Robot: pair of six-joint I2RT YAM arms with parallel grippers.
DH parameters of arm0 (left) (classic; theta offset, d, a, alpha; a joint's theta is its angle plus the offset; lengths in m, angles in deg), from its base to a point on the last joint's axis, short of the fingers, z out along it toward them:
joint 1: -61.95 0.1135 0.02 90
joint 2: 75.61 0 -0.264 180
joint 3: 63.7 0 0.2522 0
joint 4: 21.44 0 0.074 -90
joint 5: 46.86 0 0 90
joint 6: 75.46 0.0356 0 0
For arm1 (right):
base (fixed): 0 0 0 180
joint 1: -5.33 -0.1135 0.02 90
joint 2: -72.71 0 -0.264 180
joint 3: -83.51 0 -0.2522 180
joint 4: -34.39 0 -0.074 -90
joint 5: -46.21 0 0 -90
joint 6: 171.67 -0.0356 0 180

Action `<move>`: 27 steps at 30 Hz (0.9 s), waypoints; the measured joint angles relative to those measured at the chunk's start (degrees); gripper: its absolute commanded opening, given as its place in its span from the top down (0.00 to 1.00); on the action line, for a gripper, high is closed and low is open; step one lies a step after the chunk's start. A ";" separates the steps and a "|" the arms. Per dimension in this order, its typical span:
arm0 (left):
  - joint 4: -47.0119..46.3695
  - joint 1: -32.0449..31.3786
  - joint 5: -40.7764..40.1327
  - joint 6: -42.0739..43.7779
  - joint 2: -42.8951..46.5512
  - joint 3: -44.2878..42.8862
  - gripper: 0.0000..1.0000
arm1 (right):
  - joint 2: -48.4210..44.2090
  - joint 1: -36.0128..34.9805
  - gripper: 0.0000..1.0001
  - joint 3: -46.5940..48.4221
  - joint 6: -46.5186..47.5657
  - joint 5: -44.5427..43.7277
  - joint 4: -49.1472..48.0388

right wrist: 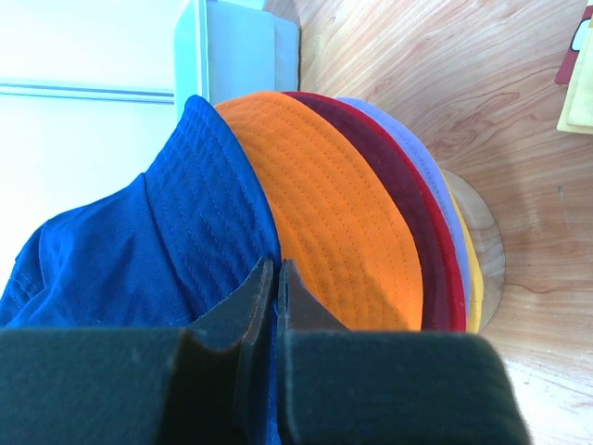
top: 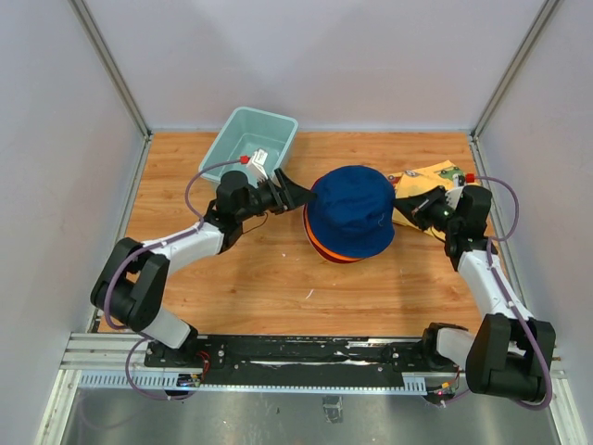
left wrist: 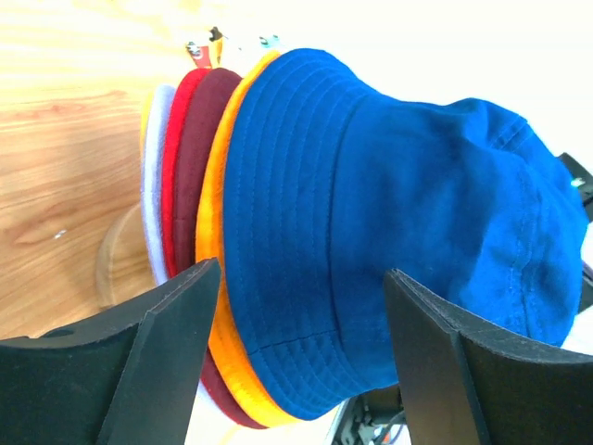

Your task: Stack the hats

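Jaws: left gripper (left wrist: 301,275) spread wide, holding nothing; right gripper (right wrist: 276,271) clenched, tips against the brim of the navy hat (top: 352,209). Whether fabric is pinched, I cannot tell.
Table (top: 232,269): the stack of hats (top: 341,254) sits near its middle, between the two grippers.
Stack: nested on a wooden stand (right wrist: 484,250), axis upright.
Navy hat: topmost, over the orange hat (right wrist: 334,213); its brim lies just ahead of the left fingers, framed between them.
Nearer arm: both close; the right is touching.
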 measured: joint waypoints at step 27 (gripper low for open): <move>-11.69 2.58 8.52 -9.03 -8.85 0.07 0.29 | 0.96 0.00 0.99 1.40 0.87 0.13 1.01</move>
